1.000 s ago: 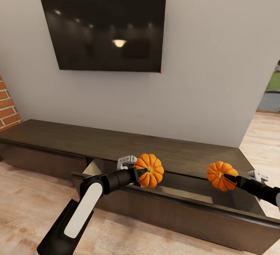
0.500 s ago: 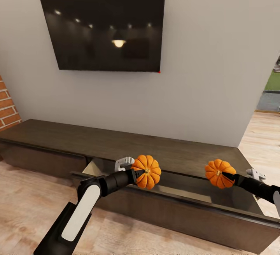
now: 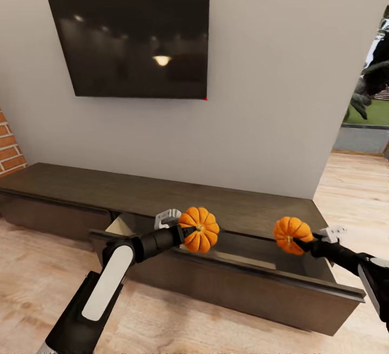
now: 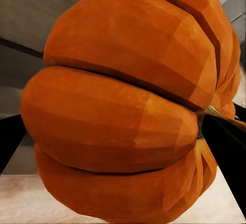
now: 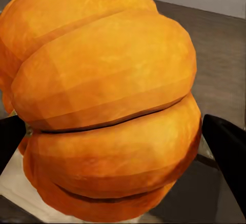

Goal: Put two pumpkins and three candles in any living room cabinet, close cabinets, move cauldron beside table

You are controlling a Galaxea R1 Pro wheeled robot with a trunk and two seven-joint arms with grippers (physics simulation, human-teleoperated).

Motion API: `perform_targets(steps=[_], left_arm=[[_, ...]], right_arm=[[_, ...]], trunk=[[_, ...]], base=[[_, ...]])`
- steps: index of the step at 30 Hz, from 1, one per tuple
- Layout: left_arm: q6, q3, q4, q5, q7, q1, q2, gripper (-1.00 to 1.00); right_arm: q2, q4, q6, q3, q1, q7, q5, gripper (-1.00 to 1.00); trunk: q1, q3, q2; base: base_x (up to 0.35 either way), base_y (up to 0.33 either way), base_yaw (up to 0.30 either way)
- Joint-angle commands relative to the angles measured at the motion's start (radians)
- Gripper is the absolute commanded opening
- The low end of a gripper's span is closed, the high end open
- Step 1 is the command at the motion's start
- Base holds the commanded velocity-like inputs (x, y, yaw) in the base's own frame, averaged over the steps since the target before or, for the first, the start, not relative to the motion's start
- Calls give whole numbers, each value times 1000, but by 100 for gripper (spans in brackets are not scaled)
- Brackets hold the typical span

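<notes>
Two pumpkins held over the open cabinet drawer, one clamped in each gripper. Likely light, rigid, ribbed; grip across the ribs near the stem.

So it's a long low dark-brown cabinet sitting on a pale wood floor against the wall, top totally bare, one drawer pulled open.

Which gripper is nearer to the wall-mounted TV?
Left. The left gripper, shut on a pumpkin, sits almost directly below the TV. The right gripper, holding the other pumpkin, is well off to the TV's right.
</notes>
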Motion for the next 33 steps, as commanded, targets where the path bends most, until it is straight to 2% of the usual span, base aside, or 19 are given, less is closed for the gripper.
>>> perform_targets(steps=[1, 3, 7, 9, 11, 14, 16, 28, 31, 33], left_arm=[[2, 5, -1, 9, 1, -1, 1, -100], [4, 11, -3, 20, 1, -3, 4, -100], [5, 13, -4, 24, 2, -4, 5, -100], [4, 13, -4, 24, 2, -5, 4, -100], [4, 14, -4, 24, 2, -5, 5, -100], [4, 14, -4, 24, 2, -5, 5, -100], [3, 14, -3, 24, 2, -5, 5, -100], [3, 13, -3, 24, 2, -5, 4, -100], [3, 12, -3, 24, 2, -5, 4, -100], [3, 12, -3, 24, 2, -5, 4, -100]], right_arm=[[-1, 2, -15, 5, 0, -1, 19, -100], [1, 3, -30, 12, 1, -1, 60, -100], [2, 30, -38, 16, 1, -1, 97, -100], [4, 37, -38, 17, 4, -1, 143, -100], [8, 55, -39, 18, 5, -1, 212, -100], [10, 71, -40, 21, 5, -1, 265, -100], [11, 78, -40, 36, 5, -1, 297, -100], [11, 120, -45, 57, 5, -6, 325, -100], [13, 140, -46, 59, 5, -8, 362, -100], [24, 146, -46, 58, 5, -9, 383, -100]], trunk=[[0, 0, 0], [0, 0, 0], [0, 0, 0], [0, 0, 0], [0, 0, 0], [0, 0, 0], [0, 0, 0], [0, 0, 0], [0, 0, 0], [0, 0, 0]], base=[[-12, -22, 0], [59, -11, 0], [259, -2, 0], [159, 0, 0], [60, 0, 0], [18, 0, 0], [5, 0, 0], [70, 0, 0], [22, 0, 0], [7, 0, 0]])
